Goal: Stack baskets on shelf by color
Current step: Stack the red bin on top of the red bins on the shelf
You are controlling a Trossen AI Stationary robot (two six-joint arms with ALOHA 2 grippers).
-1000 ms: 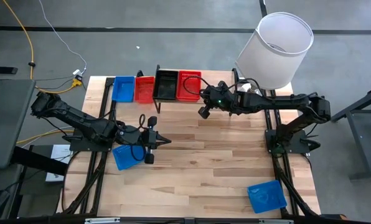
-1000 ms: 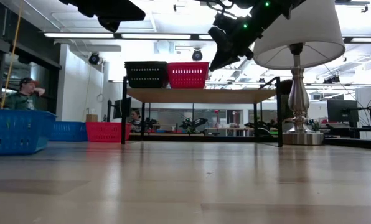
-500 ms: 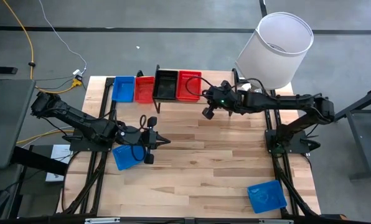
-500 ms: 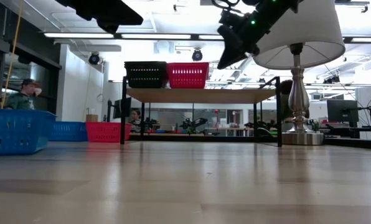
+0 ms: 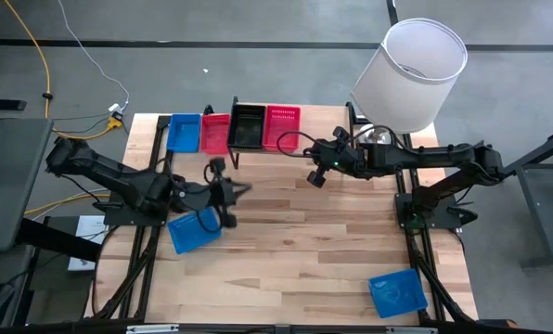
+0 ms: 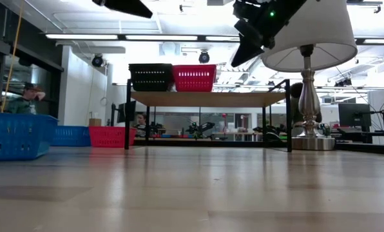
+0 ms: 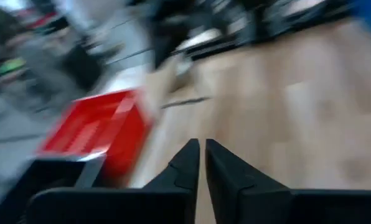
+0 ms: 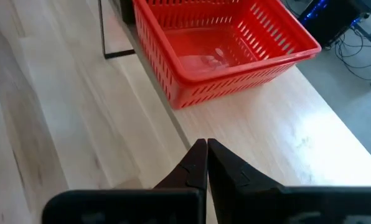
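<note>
On the shelf (image 6: 208,98) a black basket (image 5: 247,126) and a red basket (image 5: 281,127) stand side by side at its left end. The red basket (image 8: 223,43) is in the upper middle of the right wrist view. A blue basket (image 5: 184,132) and a red one (image 5: 215,133) rest on the table left of the shelf. Two more blue baskets lie nearer: one (image 5: 195,230) under the left arm, one (image 5: 397,291) at the near right. My right gripper (image 5: 312,176) hangs shut in front of the shelf. My left gripper (image 5: 232,190) is shut, above the table, pointing at the shelf.
A lamp with a large white shade (image 5: 411,70) stands at the shelf's right end, its base (image 6: 310,142) on the table. The shelf's right part is bare wood. People sit in the room behind (image 6: 28,96).
My right gripper has drawn back from the red basket on the shelf, toward the table's near and right edges, and risen a little. My left gripper has swung from pointing right to pointing toward the far right, at the shelf, and has risen.
</note>
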